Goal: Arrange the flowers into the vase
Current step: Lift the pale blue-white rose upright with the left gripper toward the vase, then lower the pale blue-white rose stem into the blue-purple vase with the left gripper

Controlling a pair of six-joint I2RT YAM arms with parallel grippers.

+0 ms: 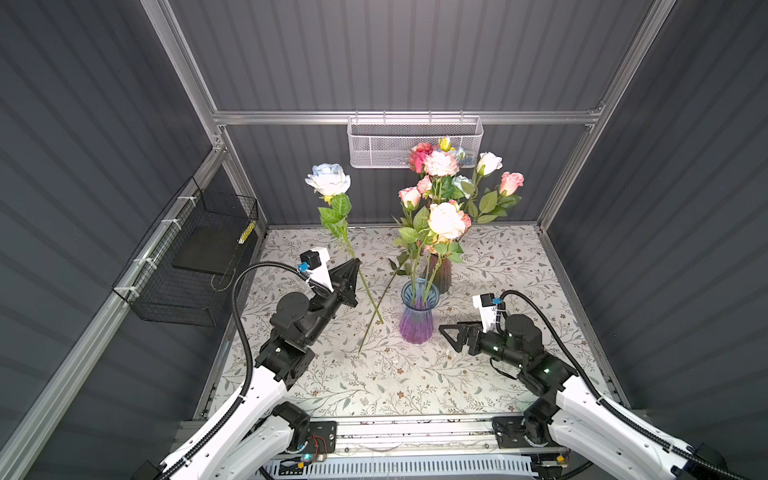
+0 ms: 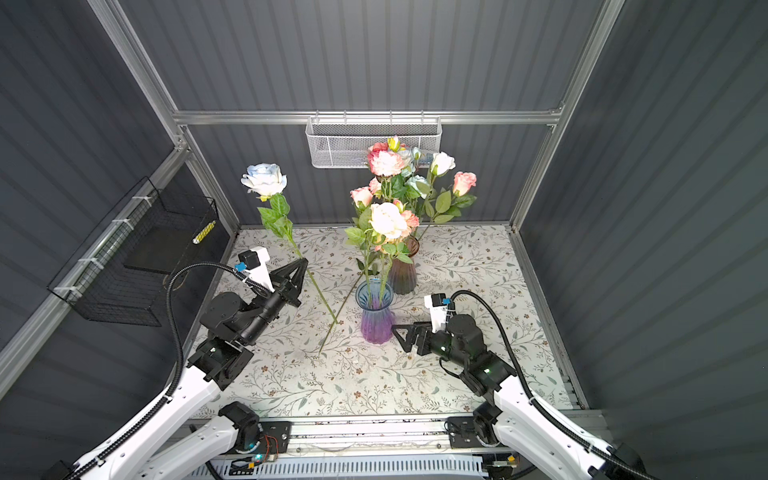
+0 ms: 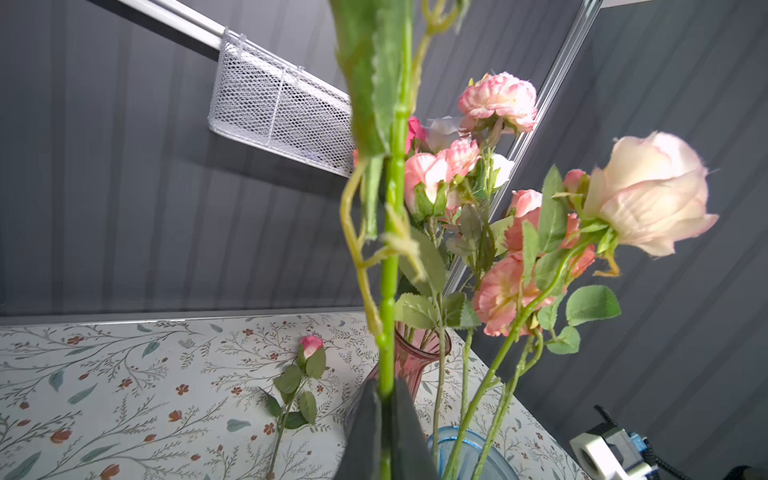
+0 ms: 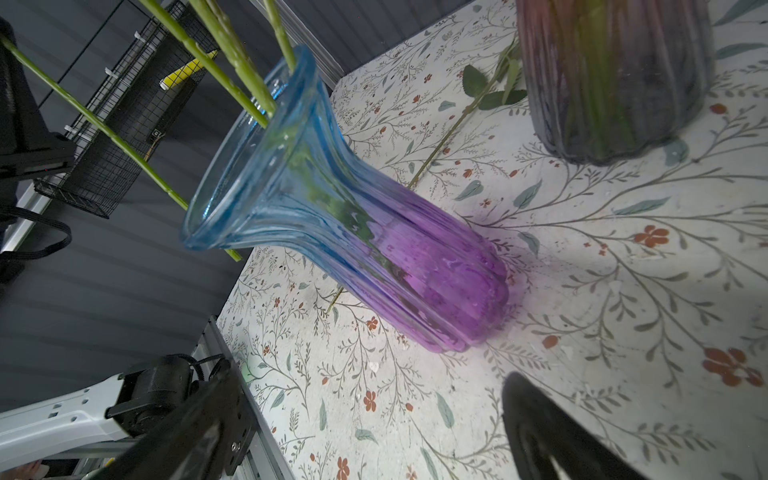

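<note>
Currently, the right gripper point(image 1: 449, 338) stands with jaws wide and empty, just beside the near vase point(image 1: 419, 316), one of two vases. Three stems point(image 4: 232, 45) enter its rim in the right wrist view. The left gripper point(image 1: 356, 262) is clamped on the stem of one pale blue flower point(image 1: 329, 178), raised left of that vase. One flower point(image 1: 365, 336) lies on the table point(image 1: 519, 374). The two vases hold the other flowers point(image 1: 440, 164).

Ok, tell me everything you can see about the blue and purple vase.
The blue and purple vase is ribbed, see-through glass: a flared blue mouth fading into a purple body. It stands upright on the floral table, in front of a darker vase. A few green stems rise from it, leaning on the rim. The open right gripper sits beside it, not touching.
</note>
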